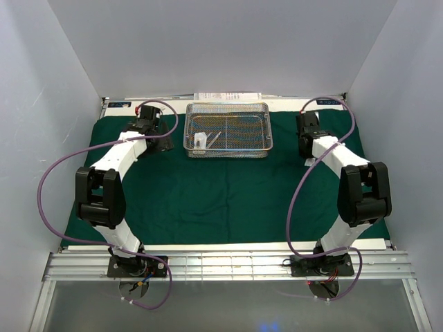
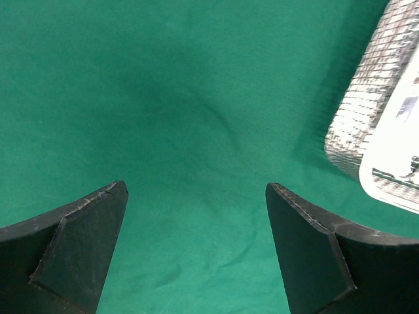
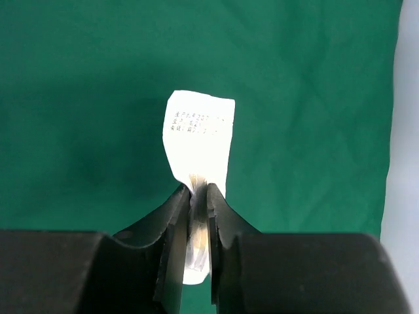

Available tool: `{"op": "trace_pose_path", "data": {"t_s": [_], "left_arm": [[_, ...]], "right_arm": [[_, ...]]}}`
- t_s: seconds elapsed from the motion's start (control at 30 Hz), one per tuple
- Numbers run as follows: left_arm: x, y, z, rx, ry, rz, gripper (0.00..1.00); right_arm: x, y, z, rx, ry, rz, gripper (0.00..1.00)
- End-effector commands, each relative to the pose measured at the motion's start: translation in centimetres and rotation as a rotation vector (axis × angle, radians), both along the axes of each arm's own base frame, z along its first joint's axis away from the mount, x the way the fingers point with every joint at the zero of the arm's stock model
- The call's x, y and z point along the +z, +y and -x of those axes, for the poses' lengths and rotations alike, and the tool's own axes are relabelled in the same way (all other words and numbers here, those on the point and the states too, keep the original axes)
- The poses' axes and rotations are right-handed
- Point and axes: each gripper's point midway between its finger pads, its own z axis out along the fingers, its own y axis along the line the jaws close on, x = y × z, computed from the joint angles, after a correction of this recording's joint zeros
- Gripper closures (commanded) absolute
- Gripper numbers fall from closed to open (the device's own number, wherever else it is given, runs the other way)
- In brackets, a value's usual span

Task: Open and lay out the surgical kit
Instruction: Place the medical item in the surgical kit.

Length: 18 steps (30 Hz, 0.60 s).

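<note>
Within the right hand sits a pinched white packet.

A dark green cloth lies spread flat. At its far middle sits a silver wire-mesh tray with a small white packet in its near-left corner. A second packet, printed, is pinched in the right gripper.
</note>
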Motion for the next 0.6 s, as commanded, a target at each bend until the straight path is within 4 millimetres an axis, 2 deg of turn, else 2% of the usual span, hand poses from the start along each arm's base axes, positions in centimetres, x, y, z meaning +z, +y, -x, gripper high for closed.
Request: {"op": "trace_pose_path", "data": {"t_s": [0.0, 0.33, 0.57], "left_arm": [[1.0, 0.9, 0.3, 0.051, -0.042, -0.014, 0.02], [1.3, 1.3, 0.5, 0.059, -0.056, -0.028, 0.02], [1.6, 1.7, 0.7, 0.068, -0.064, -0.041, 0.02]], "right_arm": [[-0.4, -1.0, 0.6, -0.044, -0.02, -0.031, 0.81], [-4.0, -2.9, 1.6, -0.004, 0.066, 0.069, 0.76], [-4.7, -3.6, 1.0, 0.105, 0.041, 0.147, 0.74]]}}
